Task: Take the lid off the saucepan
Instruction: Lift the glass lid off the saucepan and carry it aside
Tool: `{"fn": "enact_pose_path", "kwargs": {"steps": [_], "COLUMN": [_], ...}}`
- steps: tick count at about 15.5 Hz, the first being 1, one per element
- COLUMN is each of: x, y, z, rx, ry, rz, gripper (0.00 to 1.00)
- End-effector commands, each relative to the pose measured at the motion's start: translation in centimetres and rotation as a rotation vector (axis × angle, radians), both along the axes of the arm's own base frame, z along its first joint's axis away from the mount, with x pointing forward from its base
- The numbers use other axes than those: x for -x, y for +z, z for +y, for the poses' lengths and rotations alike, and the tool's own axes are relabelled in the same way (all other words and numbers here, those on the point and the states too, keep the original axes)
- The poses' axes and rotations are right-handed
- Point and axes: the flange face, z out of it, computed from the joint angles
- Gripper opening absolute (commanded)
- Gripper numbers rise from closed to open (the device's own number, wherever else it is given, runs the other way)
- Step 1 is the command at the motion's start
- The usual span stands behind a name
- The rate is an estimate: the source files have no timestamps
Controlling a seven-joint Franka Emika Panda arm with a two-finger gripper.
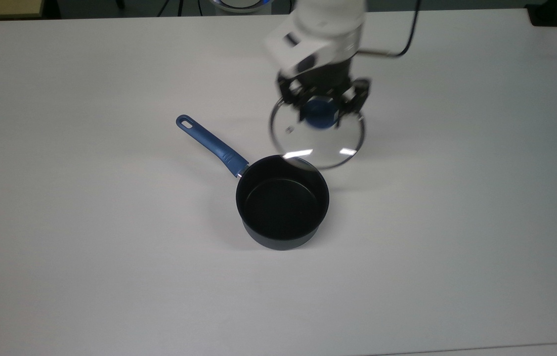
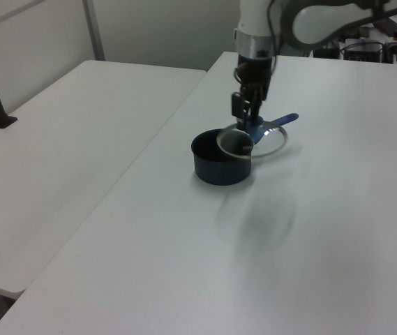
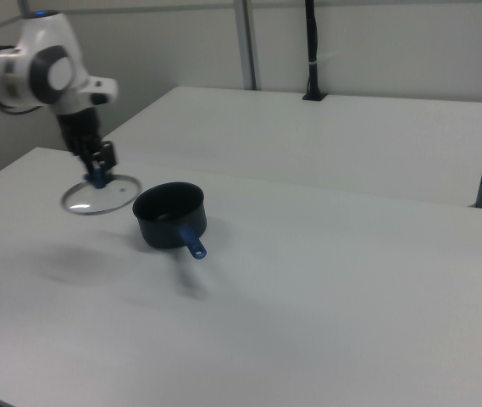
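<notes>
A: Gripper (image 1: 321, 105) state?
B: Jaws clamped on the blue knob (image 1: 319, 114), lid (image 1: 325, 146) hanging in air, off the pan.
A: Where's the lid vs saucepan (image 1: 282, 202)?
B: Top view: up and to the top view's right, edge just overlapping pan rim. Pan open on table (image 1: 110, 247), handle (image 1: 211, 144) pointing to the top view's upper left.

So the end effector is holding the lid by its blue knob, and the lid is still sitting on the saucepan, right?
Not quite. The end effector does hold the lid by its blue knob, but the lid is off the saucepan, held in the air beside it, as the top view shows.
</notes>
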Motion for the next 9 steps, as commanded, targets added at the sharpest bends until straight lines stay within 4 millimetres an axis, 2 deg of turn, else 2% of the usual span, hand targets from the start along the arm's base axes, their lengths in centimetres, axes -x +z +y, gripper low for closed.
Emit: {"fn": "enact_pose_path", "kwargs": {"steps": [1,2,4,6,7,9], "x": [6.7,7.7,8.4,8.2,8.3,8.0], "y": [-0.7,-1.5,-3.0,-5.6,-7.1,-8.9], "z": [2.7,3.8,4.9,5.7,6.8,7.3], "rx": [0.012,0.019,0.026,0.039,0.051,0.064], "ry": [0.094,0.115,0.138,0.154,0.174,0.172], "rz": [0.042,0.061,0.079,0.120,0.135,0.147], "gripper": [0.46,0.46,0.46,0.46,0.46,0.46]}}
